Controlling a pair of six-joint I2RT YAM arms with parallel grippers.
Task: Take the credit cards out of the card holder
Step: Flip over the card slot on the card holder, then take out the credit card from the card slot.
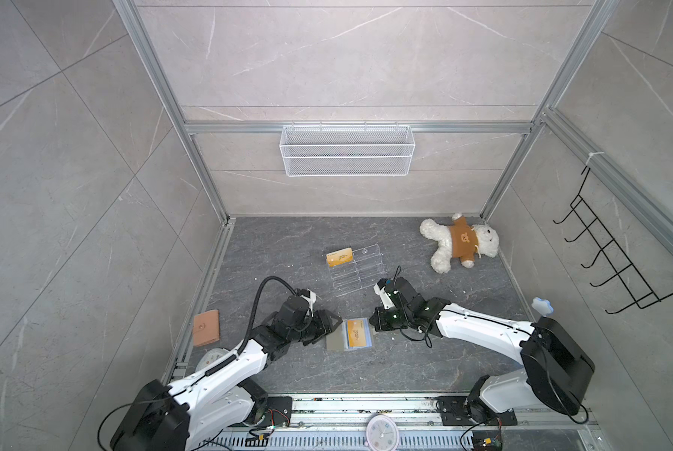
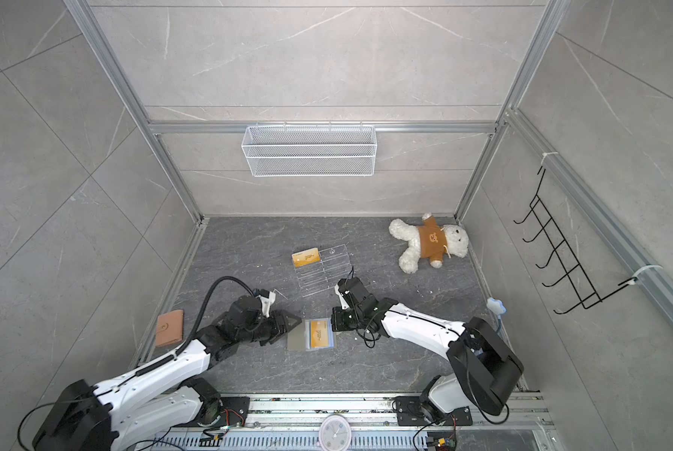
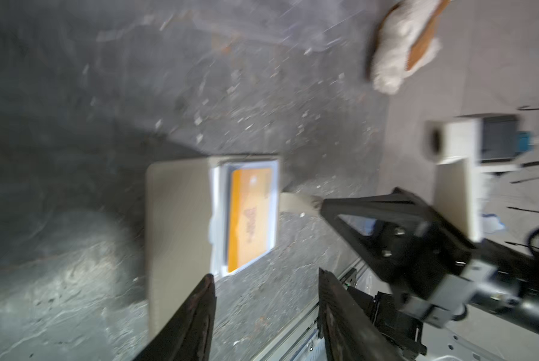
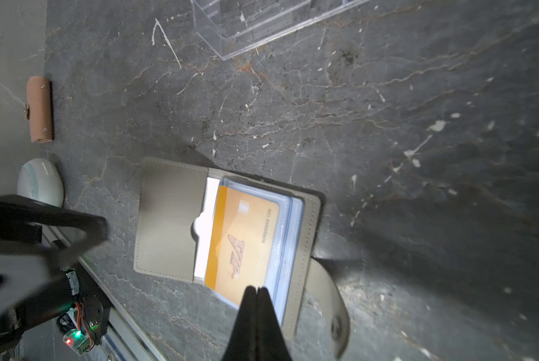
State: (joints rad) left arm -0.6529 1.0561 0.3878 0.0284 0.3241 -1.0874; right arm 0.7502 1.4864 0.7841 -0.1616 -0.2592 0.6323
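Flat grey fabric card holder (image 4: 168,218) lies open on the dark stone bench (image 4: 387,125). Left fingers (image 3: 199,312) apart, empty, beside its flap (image 3: 177,203); right fingers (image 4: 249,312) together over the gold-orange plastic card (image 4: 243,240). I'd pin the flap before sliding

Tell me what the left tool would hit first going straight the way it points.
Probably the open grey card holder, near the orange credit card tucked in it. It lies right ahead of the left tool, whose height above it is unclear.
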